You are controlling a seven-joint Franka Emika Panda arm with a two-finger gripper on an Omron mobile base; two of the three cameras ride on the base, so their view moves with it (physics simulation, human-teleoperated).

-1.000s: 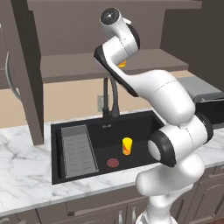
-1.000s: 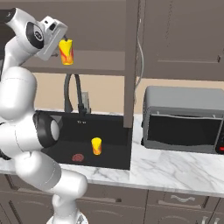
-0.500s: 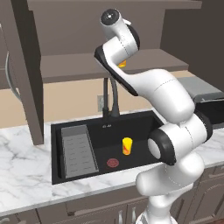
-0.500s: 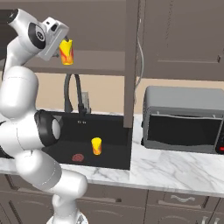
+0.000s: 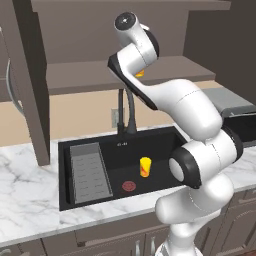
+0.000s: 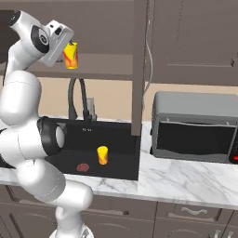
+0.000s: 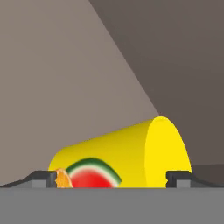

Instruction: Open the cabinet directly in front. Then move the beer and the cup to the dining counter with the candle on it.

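Far left: open door of the cabinet [image 5: 29, 75], edge-on, with its curved silver handle [image 5: 10, 85] at the frame edge. Below it, white marble tabletop [image 5: 25, 200] around a black sink [image 5: 165, 147]. In the sink, from the left: grey ribbed tray [image 5: 90, 172], red drain [image 5: 129, 186], small yellow tumbler [image 5: 145, 166] standing upright. Dark faucet [image 5: 129, 112] behind the basin.

Up on the cabinet shelf [image 5: 85, 75], the cup [image 6: 70, 55]: yellow with watermelon print, at the tip of the raised arm, just above the shelf board in the right base view. In the hand view, lying sideways across the frame between the two finger tips [image 7: 43, 177]. Jaws spread wide, one either side of the cup, released rather than clamped. Contact with the cup's walls impossible to tell.

Far right: grey microwave [image 6: 193, 125] on the tabletop, well apart from the cup.
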